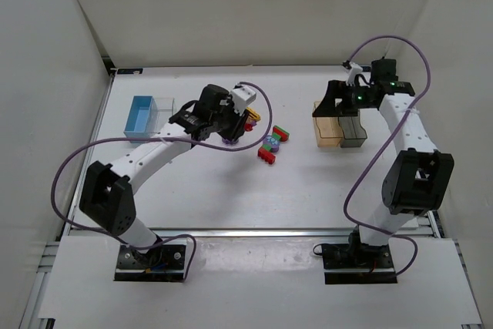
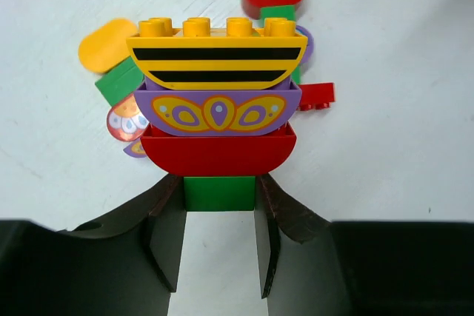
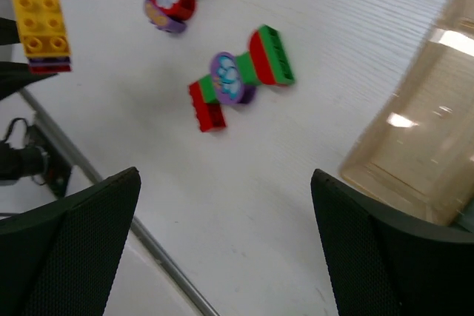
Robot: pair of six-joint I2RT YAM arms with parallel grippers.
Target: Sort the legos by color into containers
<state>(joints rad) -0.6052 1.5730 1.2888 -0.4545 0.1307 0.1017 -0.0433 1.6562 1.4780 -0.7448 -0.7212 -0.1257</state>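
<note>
My left gripper (image 2: 220,190) is shut on the green bottom brick (image 2: 220,193) of a stack with a red, a purple and a striped yellow brick (image 2: 218,53) above it. The stack is held above the table and also shows in the right wrist view (image 3: 41,24). In the top view the left gripper (image 1: 231,125) is at mid-table. Loose legos lie beyond it: a yellow oval (image 2: 104,44), a green brick (image 2: 118,83) and a red and green group (image 1: 273,144). My right gripper (image 3: 224,183) is open and empty, by the orange bin (image 1: 326,130) and the grey bin (image 1: 353,130).
A blue bin (image 1: 141,117) with a clear bin (image 1: 163,113) beside it stands at the back left. The orange bin is below the right gripper. White walls enclose the table on three sides.
</note>
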